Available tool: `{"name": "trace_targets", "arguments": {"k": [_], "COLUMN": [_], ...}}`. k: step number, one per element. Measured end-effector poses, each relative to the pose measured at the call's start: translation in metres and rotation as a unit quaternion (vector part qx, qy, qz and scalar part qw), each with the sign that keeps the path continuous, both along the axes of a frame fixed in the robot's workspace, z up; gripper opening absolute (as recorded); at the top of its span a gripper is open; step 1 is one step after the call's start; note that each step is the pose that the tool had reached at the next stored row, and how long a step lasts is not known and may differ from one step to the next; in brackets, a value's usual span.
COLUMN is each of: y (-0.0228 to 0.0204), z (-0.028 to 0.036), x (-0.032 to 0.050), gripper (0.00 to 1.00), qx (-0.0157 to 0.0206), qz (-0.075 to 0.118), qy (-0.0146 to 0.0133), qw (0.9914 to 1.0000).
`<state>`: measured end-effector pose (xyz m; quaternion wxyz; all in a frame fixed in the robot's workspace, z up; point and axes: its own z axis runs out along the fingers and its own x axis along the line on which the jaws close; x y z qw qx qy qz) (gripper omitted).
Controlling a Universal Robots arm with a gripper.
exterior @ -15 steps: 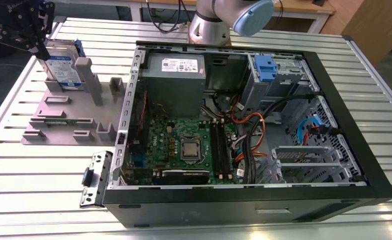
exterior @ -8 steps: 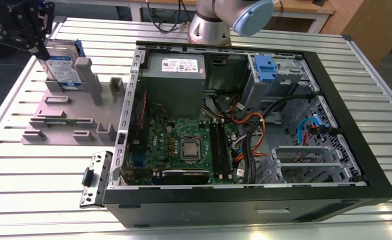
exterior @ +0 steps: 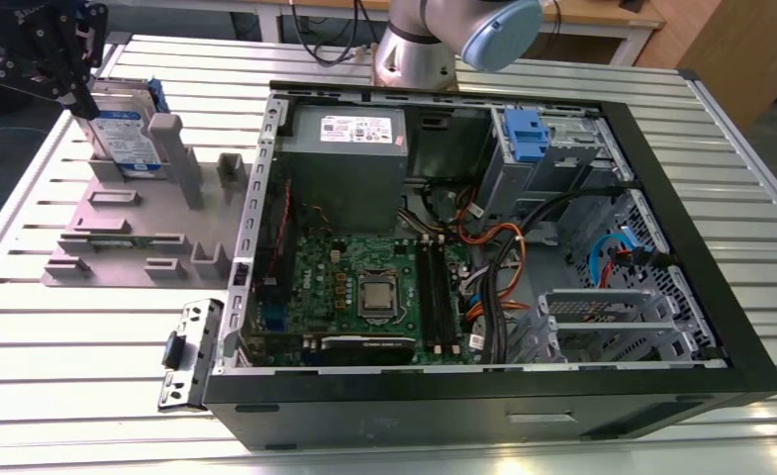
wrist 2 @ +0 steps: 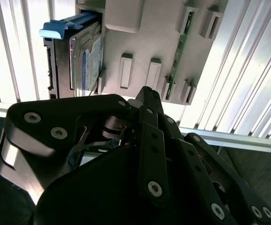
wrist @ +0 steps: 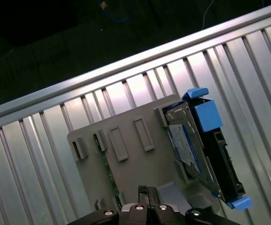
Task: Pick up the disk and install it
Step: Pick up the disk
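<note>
Silver-metal and framed in blue plastic, the disk (exterior: pixel 124 134) stands on edge in a slot of the grey holder (exterior: pixel 111 233) on the counter (exterior: pixel 45 346), at the exterior view's far left, left of the open computer case (exterior: pixel 494 401). The claw (exterior: pixel 82 99) hangs just beside its upper edge, pressed together and holding nothing. I judge the disk stiff, dense for its size, smooth-faced and shock-sensitive. The exposed upper part, pinched across the flat faces rather than the flexible bracket, looks the safest hold.
</note>
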<state>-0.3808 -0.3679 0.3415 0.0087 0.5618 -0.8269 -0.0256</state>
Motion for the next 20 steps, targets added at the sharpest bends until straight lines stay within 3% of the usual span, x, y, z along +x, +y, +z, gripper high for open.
{"name": "trace_targets", "arguments": {"k": [20], "y": [0.0], "z": [0.0], "x": [0.0], "gripper": [0.1], "qx": [-0.0003], "qz": [0.013], "qy": [0.0], "qw": [0.99992]}}
